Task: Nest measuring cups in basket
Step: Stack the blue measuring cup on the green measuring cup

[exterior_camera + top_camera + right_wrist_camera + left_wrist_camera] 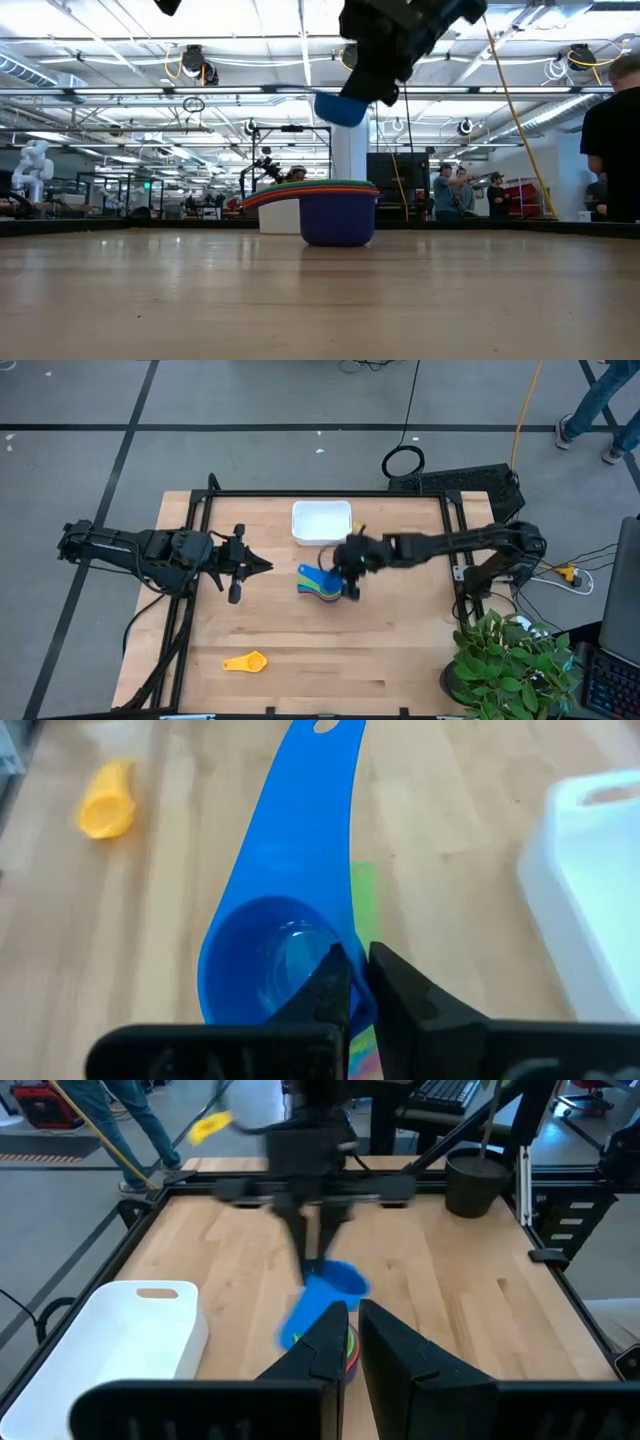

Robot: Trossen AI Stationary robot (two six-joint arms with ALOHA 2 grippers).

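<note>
High view shows the right gripper (351, 572) near the middle of the table, over a stack of nested measuring cups (318, 584). Its fingers are pressed together on the rim of a mid blue cup (270, 970), and this cup is lifted in the air. In the low view the mid blue cup (340, 108) hangs clearly above the stack (330, 208), not touching it. The stack stands on the wooden table (400, 650), with a dark blue cup on the outside and coloured rims, red and green, at the top. The handles of the stack point to the left arm's side.

The white basket (321, 521) stands at the far edge of the table, just beside the stack but apart from it; I see no cup inside it. A yellow cup (246, 662) lies alone near the front edge, well apart from the others.

The left gripper (262, 565) waits over the table on its own side, fingers together and holding nothing.
</note>
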